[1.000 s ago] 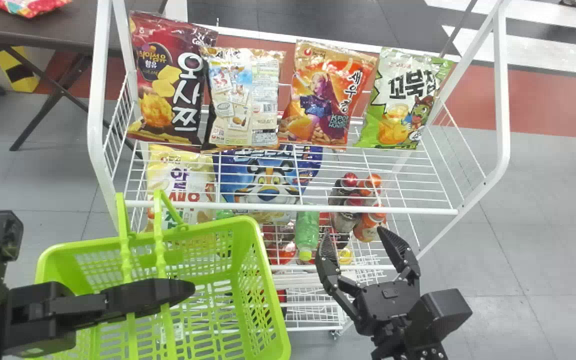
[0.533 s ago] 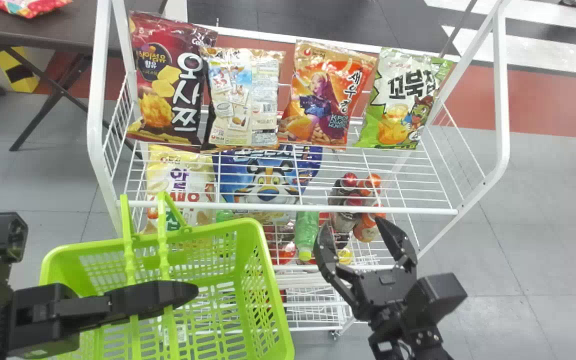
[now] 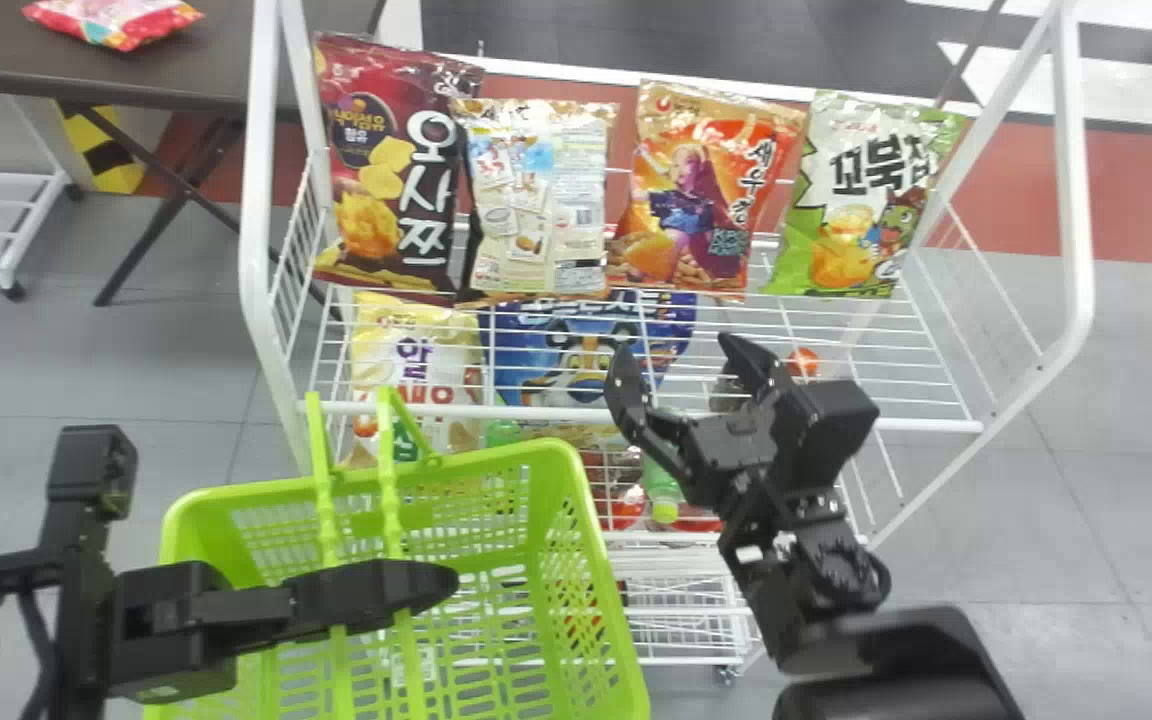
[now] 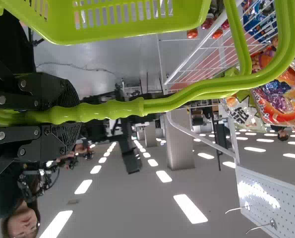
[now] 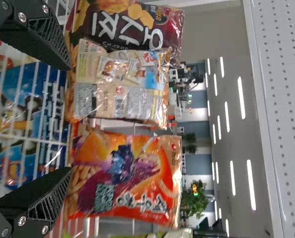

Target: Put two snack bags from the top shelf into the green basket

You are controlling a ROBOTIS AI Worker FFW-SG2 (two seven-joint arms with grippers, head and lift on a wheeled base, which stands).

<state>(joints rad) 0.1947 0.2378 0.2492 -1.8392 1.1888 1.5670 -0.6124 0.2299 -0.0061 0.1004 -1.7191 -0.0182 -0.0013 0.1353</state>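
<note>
Standing in a row on the top shelf (image 3: 676, 417) of a white wire rack are four snack bags: from the left, a dark red one (image 3: 376, 190), a beige one (image 3: 536, 215) with its printed back outward, an orange one (image 3: 701, 190) and a green-and-white one (image 3: 856, 200). The beige bag overlaps the edge of the dark red bag. The right tool (image 3: 676, 350) is over the front part of that shelf with its fingers spread and nothing between them, pointing toward the beige and orange bags. On the level below are a yellow snack bag (image 3: 411, 350), a blue bag with a tiger face (image 3: 586, 365) and a green bottle (image 3: 661, 480). The green basket (image 3: 591, 550) hangs in front of the rack on the left, its raised handles (image 3: 389, 460) gripped in the closed left tool (image 3: 441, 583). Inside the basket, the slotted bottom shows. Farther out, behind the rack to the left, a red patterned packet (image 3: 116, 20) lies on a dark desk (image 3: 236, 60).
</note>
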